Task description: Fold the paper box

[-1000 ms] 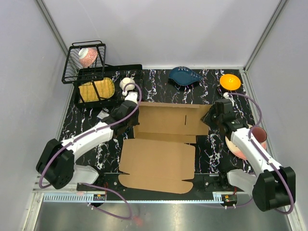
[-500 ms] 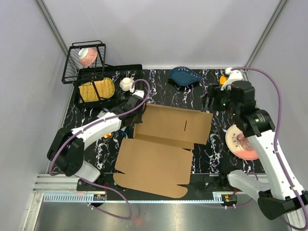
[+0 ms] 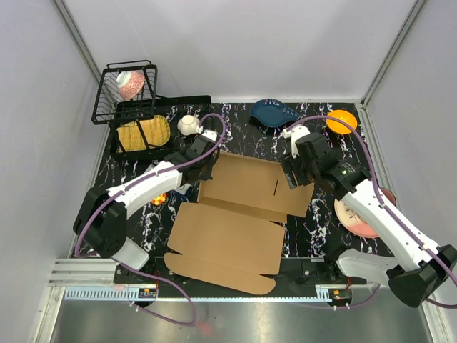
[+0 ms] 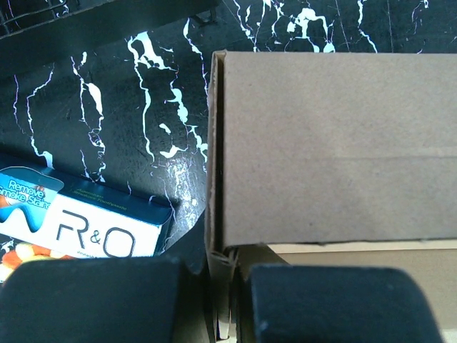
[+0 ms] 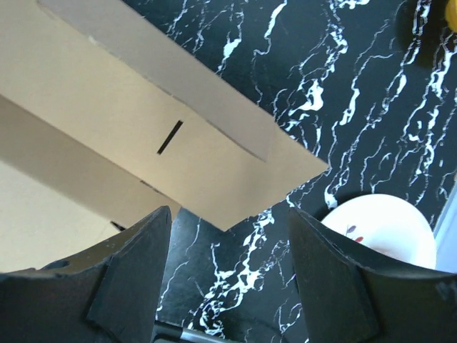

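One paper box (image 3: 239, 214) lay centred on the table (image 3: 318, 230), my left gripper (image 4: 214, 286) pinched tight on its ten o'clock corner and my right gripper (image 5: 228, 221) spread wide, empty, above its two o'clock corner.

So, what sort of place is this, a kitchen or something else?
Probably a robot test cell in a laboratory, not a kitchen: white walls enclose a black marbled table, two arms are bolted at its near edge, and mixed props sit there: the paper box, a wire basket.
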Tool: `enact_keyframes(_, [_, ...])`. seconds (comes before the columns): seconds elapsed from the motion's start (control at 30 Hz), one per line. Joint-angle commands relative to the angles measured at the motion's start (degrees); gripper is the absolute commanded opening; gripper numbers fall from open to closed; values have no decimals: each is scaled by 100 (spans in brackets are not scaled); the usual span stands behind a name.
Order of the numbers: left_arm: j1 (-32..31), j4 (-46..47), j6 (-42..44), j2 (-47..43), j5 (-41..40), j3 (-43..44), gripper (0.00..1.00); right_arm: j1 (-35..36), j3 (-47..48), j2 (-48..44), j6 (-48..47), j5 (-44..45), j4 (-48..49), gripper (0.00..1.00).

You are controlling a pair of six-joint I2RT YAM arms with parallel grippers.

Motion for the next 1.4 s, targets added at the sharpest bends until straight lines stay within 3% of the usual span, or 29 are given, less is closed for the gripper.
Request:
enact_keyframes(0.0, [26,24,136,-196,69,142,0,105,105,201,-309,751,220,72])
enact_keyframes(0.57, [34,-90,435,-592,289,133,0,324,316,1283,-749,1321,712,65])
enact_keyframes(0.97, [17,-47,321,-610,315,54,0,325,299,1336,-556,1094,871,28])
enact_keyframes(1.2, [-9,164,163,-627,289,-34,0,325,466,1389,-196,865,765,21])
enact_keyframes(1.37, [-123,699,-180,-794,184,-332,0,325,413,1415,700,751,888,17])
